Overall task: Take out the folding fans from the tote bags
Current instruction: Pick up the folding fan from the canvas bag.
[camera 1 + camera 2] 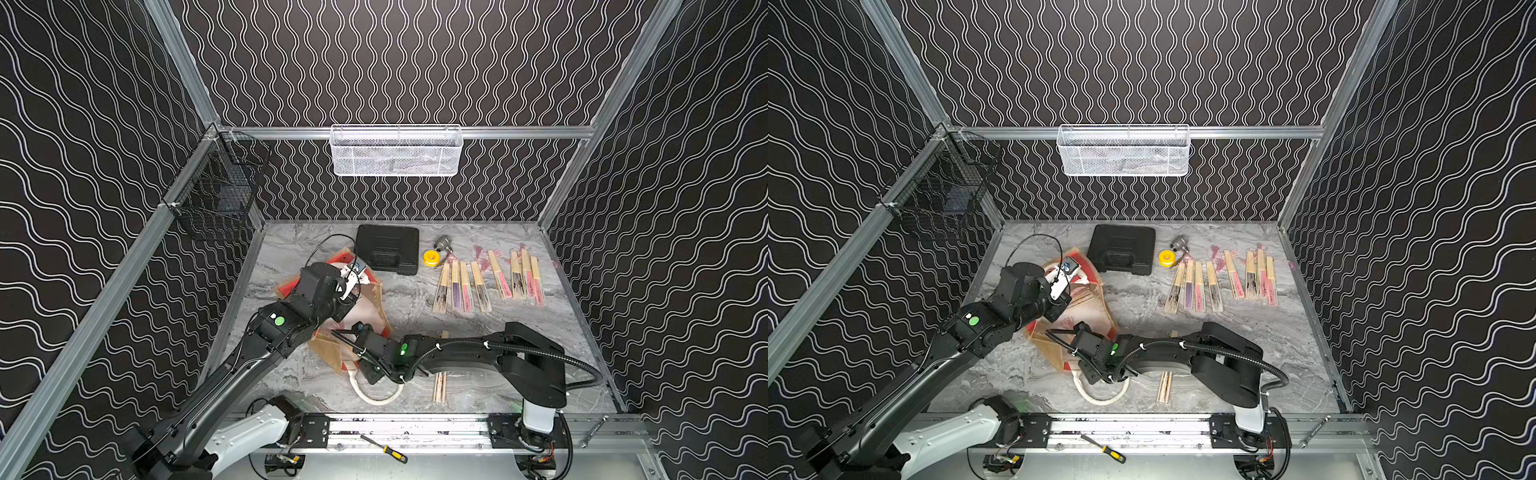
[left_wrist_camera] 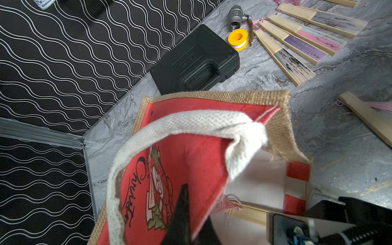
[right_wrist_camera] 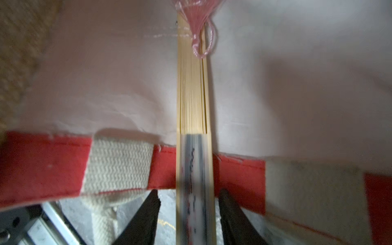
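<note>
The right gripper (image 3: pixel 188 194) stands spread at the mouth of the tote bag (image 2: pixel 191 148), one jaw on each side of a closed fan (image 3: pixel 194 95), with a gap showing on both sides, so nothing is pinched. That fan lies half inside on the white lining, tassel end deepest, its pleated end crossing the red rim toward the jaws. The left gripper (image 2: pixel 188 203) is pressed together on the edge of the bag's red printed panel and holds the mouth up and open.

The step in hand looks like putting this fan into the bag. The next move calls for closing squarely on the pleated end, then pushing straight in along the fan's length so the ribs slide over the rim and do not catch.

The bag lies on its side in the left half of the table (image 1: pixel 561 374), its white handle (image 1: pixel 374 397) looping toward the front edge. A row of fans (image 1: pixel 480 286) is laid out toward the far right corner, and two more (image 1: pixel 439 386) lie by the front edge under the right arm. Bare table lies between the bag and that row. The black case (image 1: pixel 386 249) sits at the far edge, close behind the bag.
</note>
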Action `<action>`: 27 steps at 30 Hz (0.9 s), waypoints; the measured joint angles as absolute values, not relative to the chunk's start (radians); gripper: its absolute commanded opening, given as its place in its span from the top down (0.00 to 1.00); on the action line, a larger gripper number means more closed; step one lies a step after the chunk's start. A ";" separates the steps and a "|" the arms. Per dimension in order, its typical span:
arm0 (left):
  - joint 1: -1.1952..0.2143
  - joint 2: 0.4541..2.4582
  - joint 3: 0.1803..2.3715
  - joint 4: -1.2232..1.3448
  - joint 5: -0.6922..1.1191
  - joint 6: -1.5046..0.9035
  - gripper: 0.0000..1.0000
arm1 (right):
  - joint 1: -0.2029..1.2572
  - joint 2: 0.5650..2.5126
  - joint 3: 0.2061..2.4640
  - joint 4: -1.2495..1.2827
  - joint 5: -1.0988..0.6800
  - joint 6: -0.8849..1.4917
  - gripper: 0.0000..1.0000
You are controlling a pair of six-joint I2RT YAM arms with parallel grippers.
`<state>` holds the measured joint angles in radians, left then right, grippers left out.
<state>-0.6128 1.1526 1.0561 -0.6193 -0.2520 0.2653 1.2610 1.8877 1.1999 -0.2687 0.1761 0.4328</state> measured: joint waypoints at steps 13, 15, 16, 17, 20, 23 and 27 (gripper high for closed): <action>-0.614 1.152 1.056 -0.620 -0.252 0.265 1.00 | 1.248 2.036 1.299 -0.192 0.253 0.382 0.50; -0.615 1.152 1.056 -0.620 -0.252 0.265 1.00 | 1.248 2.059 1.309 -0.185 0.256 0.379 0.52; -0.616 1.152 1.056 -0.620 -0.252 0.265 1.00 | 1.248 2.064 1.312 -0.179 0.258 0.380 0.53; -0.616 1.152 1.056 -0.620 -0.253 0.265 1.00 | 1.247 2.068 1.313 -0.173 0.258 0.381 0.55; -0.616 1.152 1.055 -0.622 -0.255 0.265 1.00 | 1.243 2.078 1.312 -0.139 0.257 0.381 0.62; -0.616 1.152 1.055 -0.623 -0.258 0.265 1.00 | 1.241 2.085 1.311 -0.121 0.257 0.383 0.67; -0.616 1.152 1.055 -0.623 -0.258 0.265 1.00 | 1.238 2.072 1.296 -0.109 0.249 0.390 0.70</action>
